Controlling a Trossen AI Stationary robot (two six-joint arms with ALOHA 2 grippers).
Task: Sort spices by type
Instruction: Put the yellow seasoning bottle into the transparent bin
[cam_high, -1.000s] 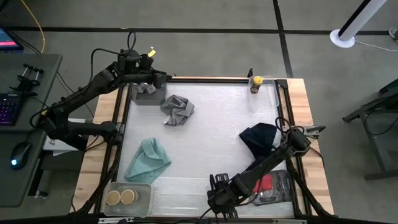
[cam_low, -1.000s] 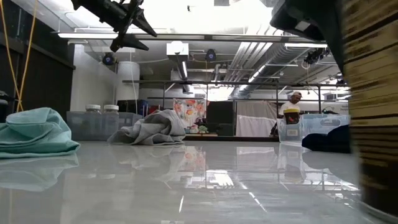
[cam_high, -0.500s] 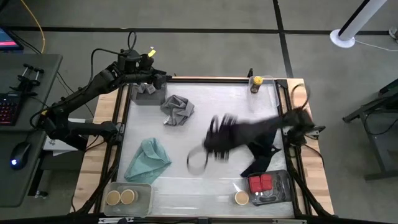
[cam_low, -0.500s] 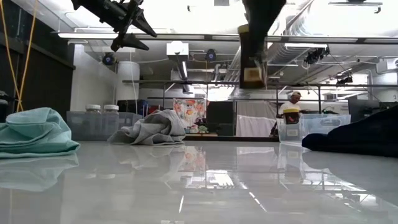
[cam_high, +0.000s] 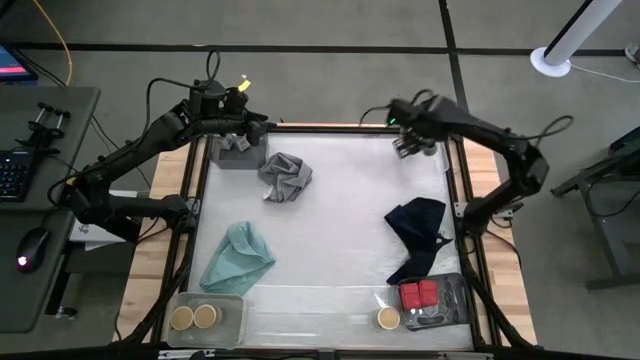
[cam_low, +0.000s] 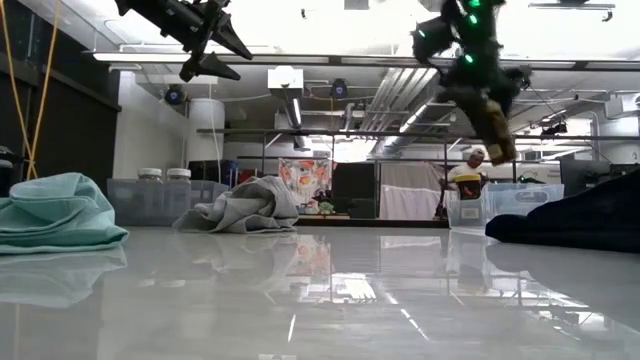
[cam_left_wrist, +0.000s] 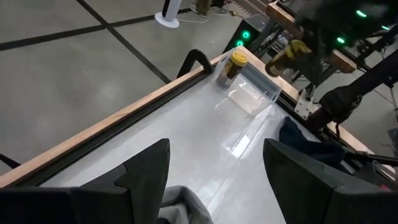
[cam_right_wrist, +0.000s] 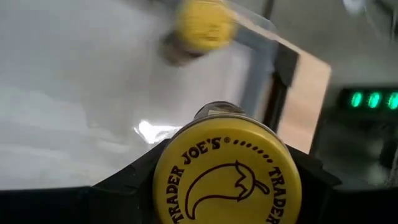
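The yellow-lidded jar is gripped in the right pincer, lid toward the wrist camera, its long axis running along the fingers; it hangs above the counter's far right corner; just beyond it, in the clear tray at that corner, a second yellow-lidded jar stands upright; the drop seems to lie a little farther toward the far edge, though the blur leaves the gap uncertain; the right arm reaches in from the right edge, elbow raised; the left pincer waits open above the far left corner.
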